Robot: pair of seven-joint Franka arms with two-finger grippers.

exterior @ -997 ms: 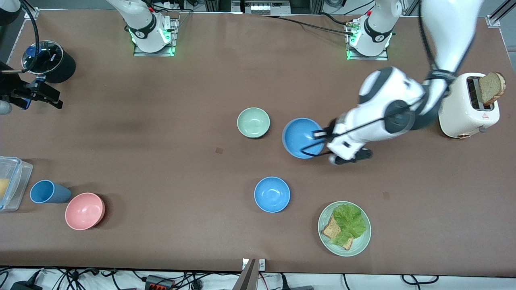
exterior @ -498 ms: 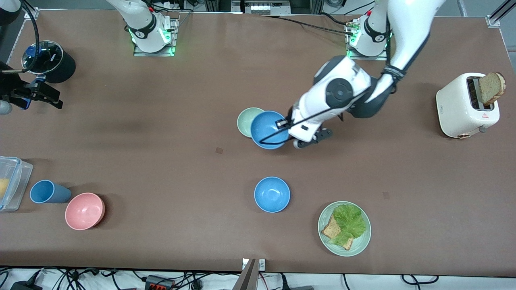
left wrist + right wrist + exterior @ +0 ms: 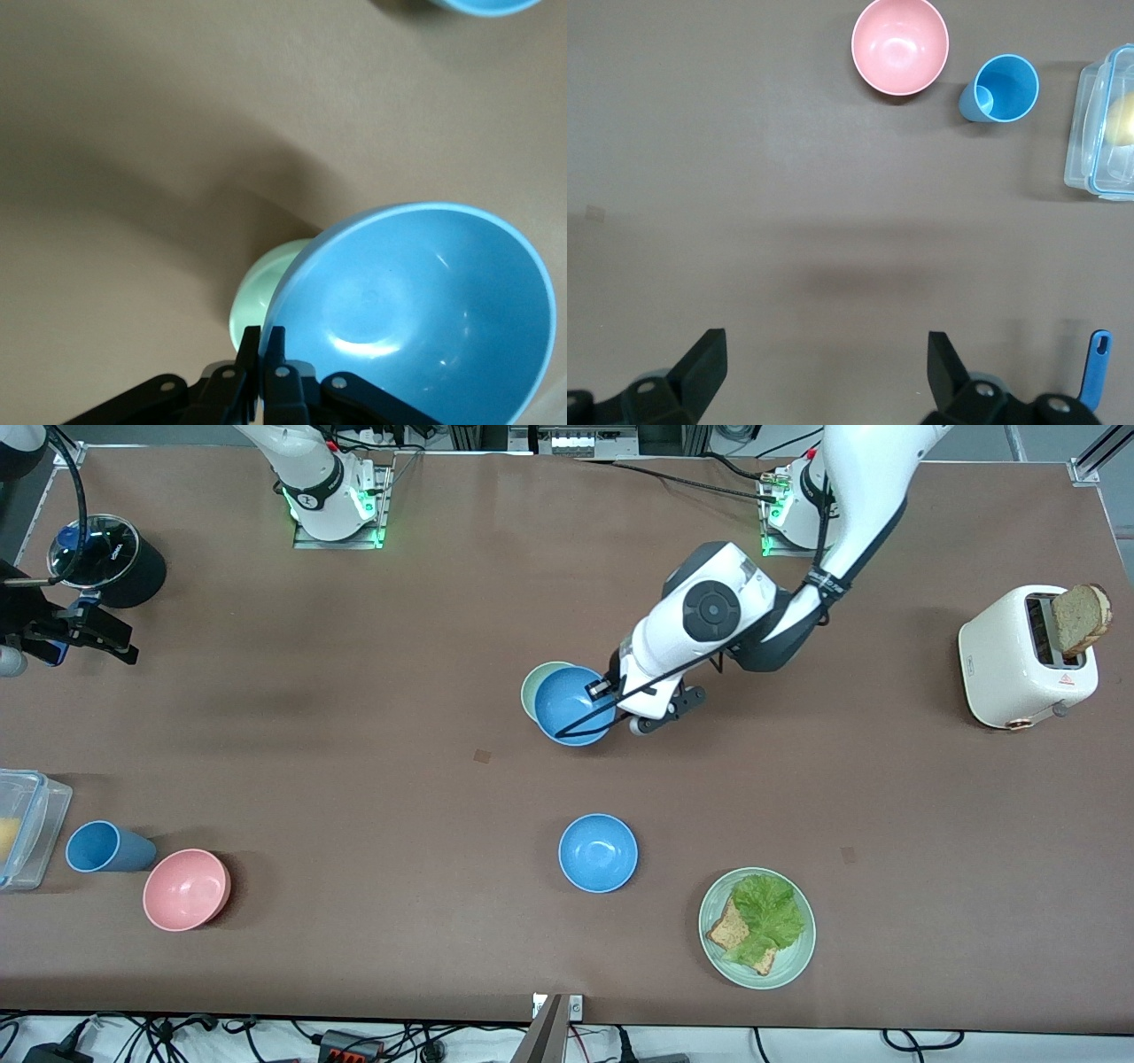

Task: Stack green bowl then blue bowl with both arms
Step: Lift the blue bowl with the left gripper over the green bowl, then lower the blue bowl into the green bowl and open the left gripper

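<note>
My left gripper (image 3: pixel 606 689) is shut on the rim of a blue bowl (image 3: pixel 567 707) and holds it tilted, just over the green bowl (image 3: pixel 530 687). Only a sliver of the green bowl shows past the blue one. In the left wrist view the fingers (image 3: pixel 263 341) pinch the blue bowl's rim (image 3: pixel 416 319), with the green bowl (image 3: pixel 255 301) under it. I cannot tell if the two bowls touch. A second blue bowl (image 3: pixel 598 853) sits on the table nearer to the front camera. My right gripper (image 3: pixel 824 347) is open and empty, high over bare table at the right arm's end.
A green plate (image 3: pixel 797 957) with lettuce and toast lies near the front edge. A white toaster (image 3: pixel 1019 660) with a slice of bread stands at the left arm's end. A pink bowl (image 3: pixel 186 888), a blue cup (image 3: pixel 99 847) and a clear container (image 3: pixel 27 824) sit at the right arm's end.
My left gripper has carried the blue bowl toward the right arm's end, from beside the green bowl to over it. The green bowl is now mostly covered.
</note>
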